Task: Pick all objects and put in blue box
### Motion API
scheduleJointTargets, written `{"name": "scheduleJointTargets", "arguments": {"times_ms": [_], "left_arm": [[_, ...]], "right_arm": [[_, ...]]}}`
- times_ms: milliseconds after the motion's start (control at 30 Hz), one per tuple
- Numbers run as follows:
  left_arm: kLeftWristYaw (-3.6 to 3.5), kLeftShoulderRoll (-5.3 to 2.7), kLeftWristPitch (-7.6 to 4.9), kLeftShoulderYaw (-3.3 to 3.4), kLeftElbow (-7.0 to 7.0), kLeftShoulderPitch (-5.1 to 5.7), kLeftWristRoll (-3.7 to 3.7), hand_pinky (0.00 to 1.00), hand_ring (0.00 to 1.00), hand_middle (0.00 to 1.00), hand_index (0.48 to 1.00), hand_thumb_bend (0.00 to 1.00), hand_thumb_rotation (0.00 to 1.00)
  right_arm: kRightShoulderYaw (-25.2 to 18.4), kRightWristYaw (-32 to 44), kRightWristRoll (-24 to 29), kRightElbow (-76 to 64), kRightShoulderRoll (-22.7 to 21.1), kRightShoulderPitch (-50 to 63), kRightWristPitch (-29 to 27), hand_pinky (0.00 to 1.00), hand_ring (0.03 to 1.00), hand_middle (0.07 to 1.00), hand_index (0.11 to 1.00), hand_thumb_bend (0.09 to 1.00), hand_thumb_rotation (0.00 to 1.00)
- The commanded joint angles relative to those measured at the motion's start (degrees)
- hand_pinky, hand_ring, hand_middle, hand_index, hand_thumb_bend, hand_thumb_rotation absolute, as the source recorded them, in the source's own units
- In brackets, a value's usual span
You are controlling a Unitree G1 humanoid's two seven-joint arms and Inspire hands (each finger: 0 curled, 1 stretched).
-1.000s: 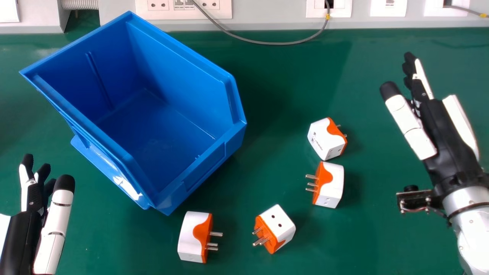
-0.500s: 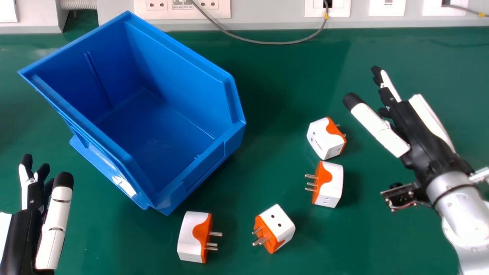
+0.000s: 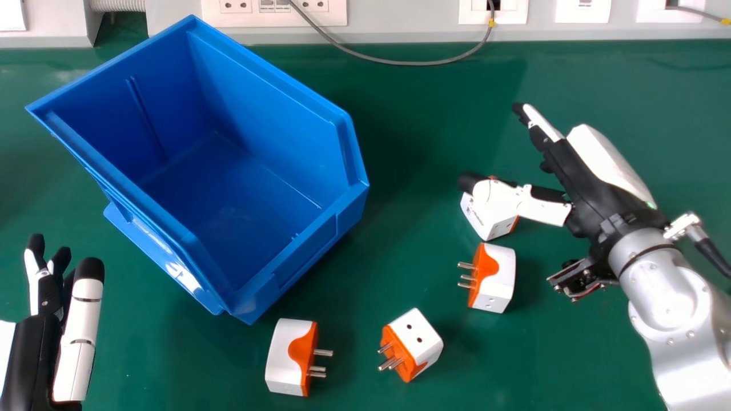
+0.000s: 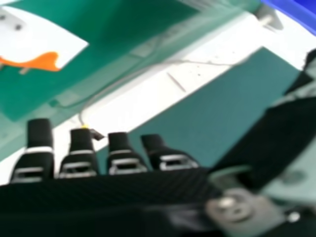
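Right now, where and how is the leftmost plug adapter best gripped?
Probably by the adapter's white body, the left hand coming from the left and closing across its near and far sides: its metal pins stick out to the right.

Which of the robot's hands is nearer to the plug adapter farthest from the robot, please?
Right: the right hand has its thumb over the adapter; the left hand is far to the left.
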Motion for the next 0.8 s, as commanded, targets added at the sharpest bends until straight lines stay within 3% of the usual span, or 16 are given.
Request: {"name": "scheduleJointTargets", "arguments": {"times_ms": [0, 133, 233, 367, 433, 633, 700, 767], "left_arm": [[0.48, 0.14, -1.57, -0.18, -0.15, -0.43, 0.04, 0.90, 0.97, 1.00, 1.000, 0.47, 1.00], [0.60, 0.34, -1.26, -0.25, -0.15, -0.65, 0.44, 0.91, 0.98, 1.00, 1.000, 0.47, 1.00], [0.80, 0.70, -0.77, -0.16, 0.71, -1.43, 0.76, 0.91, 0.98, 1.00, 1.000, 0.46, 1.00], [1.24, 1.04, -1.24, -0.31, 1.00, -1.32, 2.31, 0.91, 0.98, 1.00, 1.000, 0.46, 1.00], [1.35, 1.26, -1.64, -0.30, 1.28, -1.28, 2.74, 0.91, 0.98, 1.00, 1.000, 0.46, 1.00], [1.20, 1.58, -1.02, -0.28, 0.95, -1.29, 2.59, 0.92, 0.98, 1.00, 1.000, 0.46, 1.00], [1.05, 1.64, -1.08, -0.23, 1.11, -1.35, 2.18, 0.92, 0.98, 1.00, 1.000, 0.46, 1.00], [1.04, 1.86, -1.53, -0.18, 1.50, -1.38, 2.34, 0.92, 0.98, 1.00, 1.000, 0.46, 1.00]], "right_arm": [[0.96, 0.05, -1.89, 0.76, -0.71, -3.58, 0.96, 0.80, 0.923, 0.950, 0.959, 0.568, 0.69], [3.19, 0.62, -4.23, 2.61, -0.31, -6.12, 3.49, 0.78, 0.908, 0.944, 0.956, 0.596, 0.68], [5.78, 1.23, -6.88, 4.26, 0.23, -8.37, 6.23, 0.76, 0.895, 0.939, 0.953, 0.612, 0.68], [8.42, 1.70, -9.40, 6.68, 0.53, -10.45, 8.89, 0.74, 0.880, 0.928, 0.945, 0.631, 0.69], [9.22, 1.94, -10.26, 7.85, 0.46, -11.17, 9.56, 0.74, 0.881, 0.927, 0.943, 0.635, 0.69], [12.22, 3.65, -13.02, 11.70, 0.16, -14.18, 11.60, 0.76, 0.886, 0.925, 0.938, 0.645, 0.69], [13.25, 3.96, -13.93, 12.69, 0.27, -15.08, 12.29, 0.76, 0.888, 0.922, 0.932, 0.655, 0.69], [14.41, 4.06, -14.95, 14.26, 0.44, -16.10, 12.48, 0.76, 0.888, 0.922, 0.930, 0.660, 0.69]]}}
